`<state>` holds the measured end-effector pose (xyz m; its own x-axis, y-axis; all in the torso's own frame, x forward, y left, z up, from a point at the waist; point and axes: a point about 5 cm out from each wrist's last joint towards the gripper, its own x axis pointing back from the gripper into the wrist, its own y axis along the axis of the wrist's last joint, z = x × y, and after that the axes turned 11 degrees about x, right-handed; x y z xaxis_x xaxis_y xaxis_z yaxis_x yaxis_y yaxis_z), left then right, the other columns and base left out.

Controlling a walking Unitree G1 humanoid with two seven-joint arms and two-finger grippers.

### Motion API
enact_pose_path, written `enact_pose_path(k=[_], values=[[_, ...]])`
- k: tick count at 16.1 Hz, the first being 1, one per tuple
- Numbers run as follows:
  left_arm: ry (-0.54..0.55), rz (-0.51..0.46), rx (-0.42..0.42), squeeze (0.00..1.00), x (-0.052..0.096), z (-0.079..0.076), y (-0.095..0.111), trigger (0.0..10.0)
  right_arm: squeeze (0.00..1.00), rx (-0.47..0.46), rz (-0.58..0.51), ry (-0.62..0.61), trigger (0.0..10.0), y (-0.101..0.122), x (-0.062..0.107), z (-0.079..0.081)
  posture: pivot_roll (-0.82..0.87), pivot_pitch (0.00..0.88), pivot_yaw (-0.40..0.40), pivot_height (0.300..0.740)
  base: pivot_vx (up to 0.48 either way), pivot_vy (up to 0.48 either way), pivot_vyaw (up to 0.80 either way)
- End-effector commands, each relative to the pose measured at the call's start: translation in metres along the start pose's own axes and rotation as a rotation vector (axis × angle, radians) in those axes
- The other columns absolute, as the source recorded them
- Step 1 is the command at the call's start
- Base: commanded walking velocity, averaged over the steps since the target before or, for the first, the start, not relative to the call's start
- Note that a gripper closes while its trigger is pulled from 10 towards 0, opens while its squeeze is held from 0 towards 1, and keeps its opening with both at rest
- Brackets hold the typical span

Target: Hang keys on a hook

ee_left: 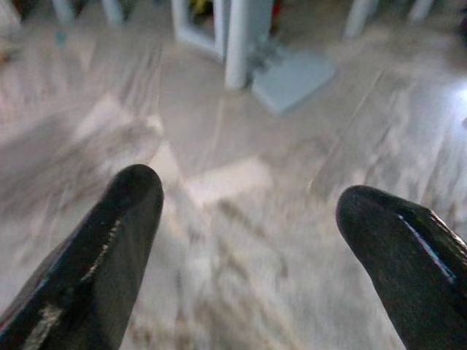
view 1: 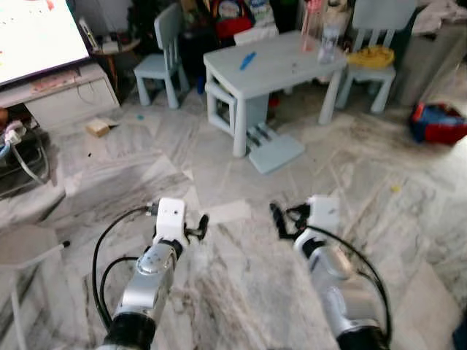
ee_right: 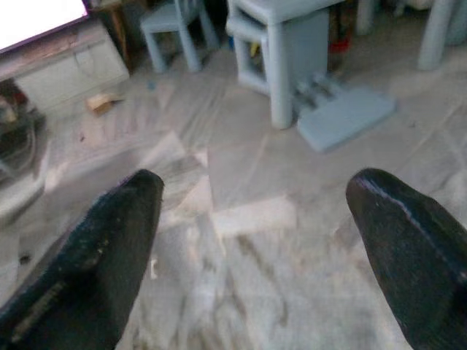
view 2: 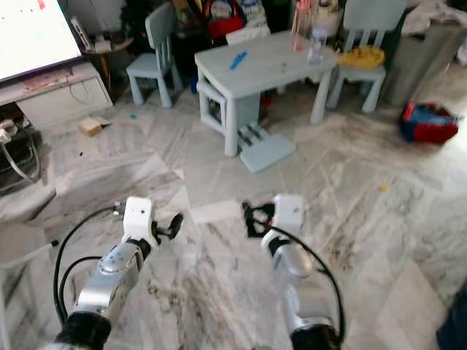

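Keys: I cannot tell where they are lying, and neither pincer is carrying any. The left gripper [view 1: 201, 224] and the right gripper [view 1: 276, 219] are hovering side by side over the marble floor [view 1: 219, 299], each with its black fingers [ee_left: 109, 248] spread wide apart and gripping nothing. Well ahead of both, a pale blue child's table [view 1: 284, 69] is standing with a clear bottle [view 1: 328, 42] and a blue object [view 1: 248, 60] on top; what the bottle is holding cannot be made out. A tipped-over blue child's chair is lying between the pincers and the table. Far off to the right gripper's side, a red-and-blue bag [view 1: 438, 124] is sitting on the floor, its contents unclear.
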<state>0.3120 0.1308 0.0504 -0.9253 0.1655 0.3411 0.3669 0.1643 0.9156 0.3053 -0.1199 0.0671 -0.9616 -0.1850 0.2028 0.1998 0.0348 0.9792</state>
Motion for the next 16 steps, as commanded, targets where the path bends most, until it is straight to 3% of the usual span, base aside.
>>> enact_pose_path(k=[1,4,6,7,10,12,13,15,16], values=[[0.029,0.091,-0.003,0.0,-0.007,0.003,-0.013,10.0,0.0,-0.007,0.038,0.008,10.0,-0.01,-0.008,0.003,-0.03,0.091,0.034,0.74,0.0,0.0,0.0],[0.003,0.223,-0.022,0.0,-0.016,-0.004,-0.027,10.0,0.0,-0.025,0.186,0.028,10.0,-0.035,-0.018,0.014,-0.03,0.076,0.029,0.74,0.0,0.0,0.0],[0.007,0.317,0.035,0.0,-0.016,-0.001,-0.037,10.0,0.0,-0.05,0.271,-0.003,10.0,-0.047,-0.019,0.012,-0.03,0.054,0.029,0.74,0.0,0.0,0.0],[0.017,0.36,0.082,0.0,-0.015,0.001,-0.041,10.0,0.0,-0.05,0.294,-0.003,10.0,-0.05,-0.02,0.012,-0.03,0.044,0.03,0.74,0.0,0.0,0.0],[0.016,0.377,0.099,0.0,-0.017,0.001,-0.04,10.0,0.0,-0.042,0.284,0.012,10.0,-0.047,-0.022,0.014,-0.04,0.024,0.036,0.74,0.0,0.0,0.0],[0.012,0.296,0.051,0.0,-0.025,0.003,-0.019,10.0,0.0,0.008,0.223,-0.002,10.0,-0.033,-0.03,0.008,-0.04,0.006,0.031,0.74,0.0,0.0,0.0],[0.039,0.258,-0.033,0.0,-0.028,0.012,-0.002,10.0,0.0,0.083,0.181,0.008,10.0,-0.02,-0.036,0.001,-0.03,0.0,0.029,0.74,0.0,0.0,0.0],[0.067,0.226,0.032,0.0,-0.033,0.021,0.021,10.0,0.0,0.081,0.145,-0.016,10.0,-0.001,-0.044,-0.013,-0.04,0.0,0.026,0.74,0.0,0.0,0.0],[0.079,0.178,0.016,0.0,-0.036,0.023,0.038,10.0,0.0,0.056,0.12,-0.039,10.0,0.015,-0.05,-0.021,-0.04,0.0,0.025,0.74,0.0,0.0,0.0]])
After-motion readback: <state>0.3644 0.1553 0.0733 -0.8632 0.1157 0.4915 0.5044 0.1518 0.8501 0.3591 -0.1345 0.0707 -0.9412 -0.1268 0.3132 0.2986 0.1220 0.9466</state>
